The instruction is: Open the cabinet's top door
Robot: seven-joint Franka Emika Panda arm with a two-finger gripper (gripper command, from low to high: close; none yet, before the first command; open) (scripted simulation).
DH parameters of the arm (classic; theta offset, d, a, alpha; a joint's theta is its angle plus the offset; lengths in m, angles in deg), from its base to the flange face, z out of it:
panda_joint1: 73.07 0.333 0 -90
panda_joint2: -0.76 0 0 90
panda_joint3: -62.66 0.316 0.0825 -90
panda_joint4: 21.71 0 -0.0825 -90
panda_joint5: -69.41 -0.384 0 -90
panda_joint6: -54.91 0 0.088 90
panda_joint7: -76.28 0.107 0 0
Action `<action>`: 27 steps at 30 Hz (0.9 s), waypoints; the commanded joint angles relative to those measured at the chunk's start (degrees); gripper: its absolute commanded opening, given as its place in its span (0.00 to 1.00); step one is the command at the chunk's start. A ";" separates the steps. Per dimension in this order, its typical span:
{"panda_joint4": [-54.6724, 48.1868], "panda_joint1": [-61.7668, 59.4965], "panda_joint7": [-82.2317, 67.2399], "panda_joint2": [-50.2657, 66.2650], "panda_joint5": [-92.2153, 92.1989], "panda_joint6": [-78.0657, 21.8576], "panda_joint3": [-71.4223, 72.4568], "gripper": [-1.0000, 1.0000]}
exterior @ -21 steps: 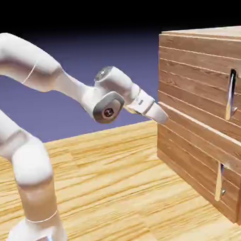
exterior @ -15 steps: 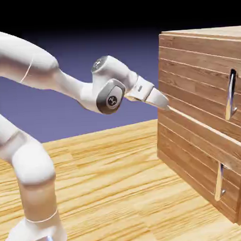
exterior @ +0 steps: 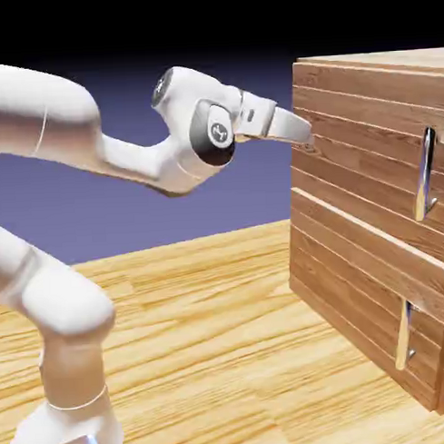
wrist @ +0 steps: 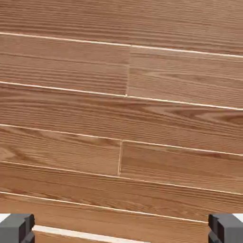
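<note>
The gripper (exterior: 305, 136) points nearly level at the near, left edge of the cabinet (exterior: 374, 283), its tip right at the planks of the top door (exterior: 359, 156); whether it touches the wood cannot be told from the exterior view. In the hand view the two grey fingertips (wrist: 16, 228) sit at the far left and far right of the bottom edge, so the jaws stand wide apart with nothing between them but plank surface. That view is filled by reddish-brown horizontal boards with thin pale seams, seen close up.

Behind the gripper, the white hand runs back to a rounded wrist joint with a grey disc cap (exterior: 213, 133), held high at about the level of the top door's upper boards. From there the forearm slopes down and left to an elbow, and a thick upper link sweeps out toward the left edge of the exterior view. A lower link curves down to the base at the lower left, on the pale wooden table (exterior: 222, 353).

The cabinet stands at the right side of the table. The top door is shut, flush with the cabinet front, and its slim silver handle (exterior: 425, 173) stands upright near the door's far right, well apart from the gripper. Below it the lower door (exterior: 356, 292) carries its own silver handle (exterior: 405, 336).
</note>
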 commanded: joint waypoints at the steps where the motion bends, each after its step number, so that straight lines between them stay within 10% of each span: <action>1: -0.63 1.02 1.67 -0.42 2.50 -0.05 -1.14 0.50; 27: -16.91 27.58 45.14 -11.23 67.29 -1.36 -30.61 0.50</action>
